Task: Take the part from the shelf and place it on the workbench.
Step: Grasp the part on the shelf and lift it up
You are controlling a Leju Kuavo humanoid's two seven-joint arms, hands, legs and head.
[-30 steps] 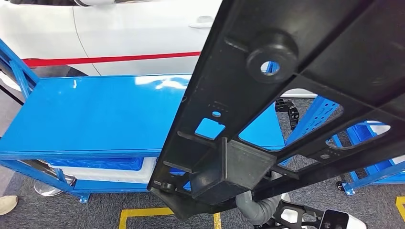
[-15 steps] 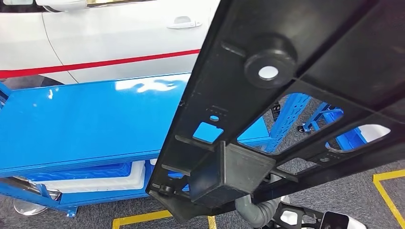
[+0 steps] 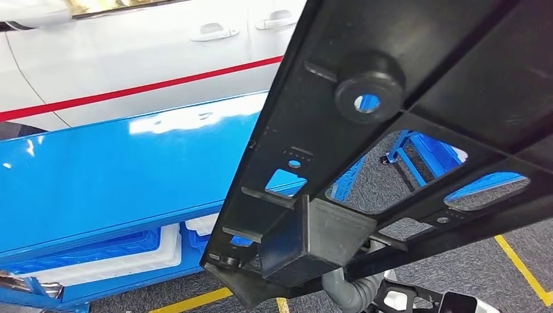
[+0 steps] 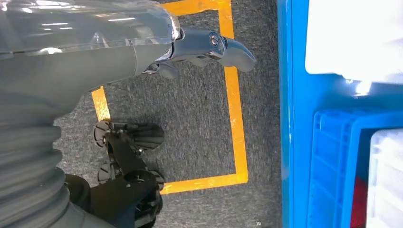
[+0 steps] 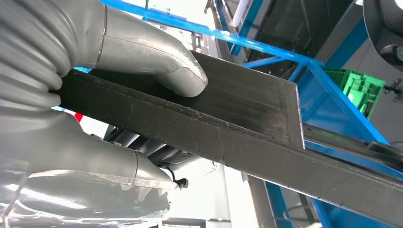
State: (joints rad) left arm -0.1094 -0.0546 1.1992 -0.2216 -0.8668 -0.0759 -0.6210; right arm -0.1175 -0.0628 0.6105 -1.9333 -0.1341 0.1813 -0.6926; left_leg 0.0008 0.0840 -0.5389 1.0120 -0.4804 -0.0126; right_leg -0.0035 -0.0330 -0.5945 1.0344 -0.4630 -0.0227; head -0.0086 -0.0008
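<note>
1. The part [image 3: 417, 124] is a long, flat, matt black plastic moulding with raised ribs, a round boss pierced by a hole, rounded cut-outs and a boxy block near its near end.
2. It is held aloft beside the glossy blue workbench [image 3: 117, 182], its long axis running from near left up to far right.
3. In the right wrist view, the right hand [image 5: 109, 95] is seen gripping the part's [image 5: 247, 123] edge, the grey thumb pressed on its scuffed upper face.
4. In the left wrist view, the left hand [image 4: 199, 52] is seen holding nothing, fingers loosely extended over grey carpet [image 4: 190, 128] marked with yellow tape [image 4: 235, 118].
5. A white car [image 3: 130, 59] with a red stripe stands beyond the workbench.
</note>
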